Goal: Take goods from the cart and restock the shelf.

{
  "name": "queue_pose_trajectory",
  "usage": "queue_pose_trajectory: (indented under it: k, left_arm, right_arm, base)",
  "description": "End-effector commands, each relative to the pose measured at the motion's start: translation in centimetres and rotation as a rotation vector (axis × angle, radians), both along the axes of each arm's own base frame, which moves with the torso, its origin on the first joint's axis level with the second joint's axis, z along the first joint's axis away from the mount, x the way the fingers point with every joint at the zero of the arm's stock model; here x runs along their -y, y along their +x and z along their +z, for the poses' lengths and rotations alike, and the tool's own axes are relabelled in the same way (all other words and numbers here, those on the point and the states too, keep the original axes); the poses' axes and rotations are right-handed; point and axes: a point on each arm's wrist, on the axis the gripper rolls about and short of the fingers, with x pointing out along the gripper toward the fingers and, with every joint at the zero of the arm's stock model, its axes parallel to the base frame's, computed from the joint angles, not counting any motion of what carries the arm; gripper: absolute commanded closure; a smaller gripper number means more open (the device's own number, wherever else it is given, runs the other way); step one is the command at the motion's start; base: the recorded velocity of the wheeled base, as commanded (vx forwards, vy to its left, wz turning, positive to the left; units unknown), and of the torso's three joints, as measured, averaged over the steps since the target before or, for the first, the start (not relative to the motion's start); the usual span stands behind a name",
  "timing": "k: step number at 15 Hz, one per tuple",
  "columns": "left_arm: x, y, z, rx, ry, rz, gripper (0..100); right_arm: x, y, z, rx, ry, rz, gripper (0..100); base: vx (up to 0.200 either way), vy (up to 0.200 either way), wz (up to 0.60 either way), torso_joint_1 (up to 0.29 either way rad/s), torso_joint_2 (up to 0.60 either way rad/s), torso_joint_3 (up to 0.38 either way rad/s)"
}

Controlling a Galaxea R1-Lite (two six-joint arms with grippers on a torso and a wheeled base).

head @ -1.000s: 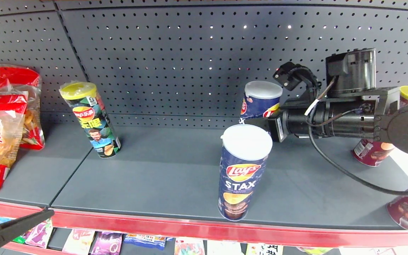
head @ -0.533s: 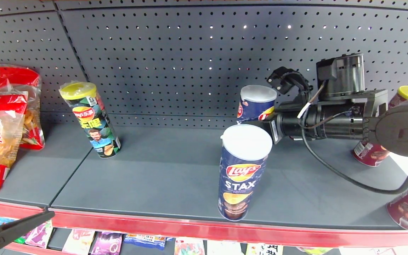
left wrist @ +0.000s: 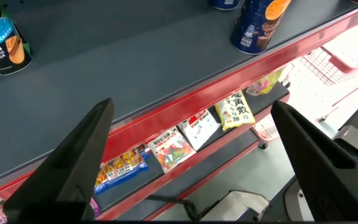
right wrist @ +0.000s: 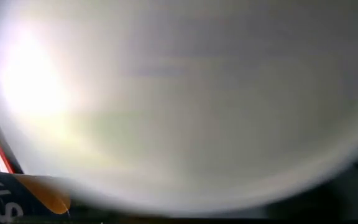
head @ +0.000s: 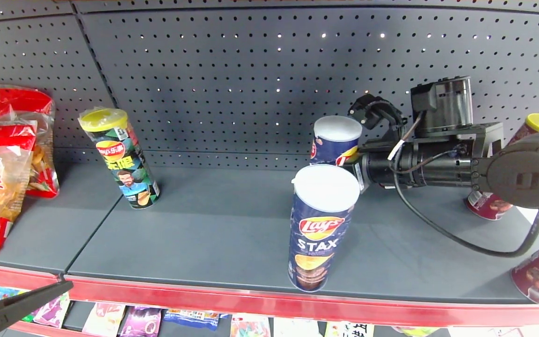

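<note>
My right gripper (head: 348, 161) is opening at the side of a blue can (head: 336, 139), white lid (right wrist: 179, 93) up, at the back of the shelf (head: 213, 234) close to the pegboard, at 12 o'clock of the second blue can (head: 321, 229), which stands by the red front edge. That nearer can hides whether mine touches the shelf. My left gripper (left wrist: 191, 106) hangs with fingers spread wide, below the shelf's front edge at 7 o'clock. A green can (head: 120, 159) stands at 10 o'clock
</note>
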Motion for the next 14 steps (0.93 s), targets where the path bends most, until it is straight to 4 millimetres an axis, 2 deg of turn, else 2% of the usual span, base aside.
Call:
queue_pose_trajectory:
  k: [1,7,10,14]
  left_arm:
    - [0.0,0.1,0.0,-0.004,0.002,0.0,0]
    - [0.1,0.1,-0.1,-0.012,0.006,-0.002,0]
    - [0.1,0.1,-0.3,-0.035,0.023,-0.002,0]
    - [0.6,1.1,-0.4,-0.069,0.077,-0.011,0]
  right_arm:
    - [0.4,-0.7,0.2,0.002,0.0,0.001,0]
    - [2.0,-3.2,0.4,-0.002,-0.008,-0.024,0]
    - [3.4,-5.6,0.1,-0.018,-0.014,-0.08,0]
    - [5.6,-8.9,-0.3,-0.017,-0.033,-0.176,0]
  base:
    - [0.0,0.0,0.0,0.0,0.0,0.0]
    - [0.0,0.0,0.0,0.0,0.0,0.0]
    - [0.0,0.0,0.0,0.0,0.0,0.0]
    - [0.0,0.0,0.0,0.0,0.0,0.0]
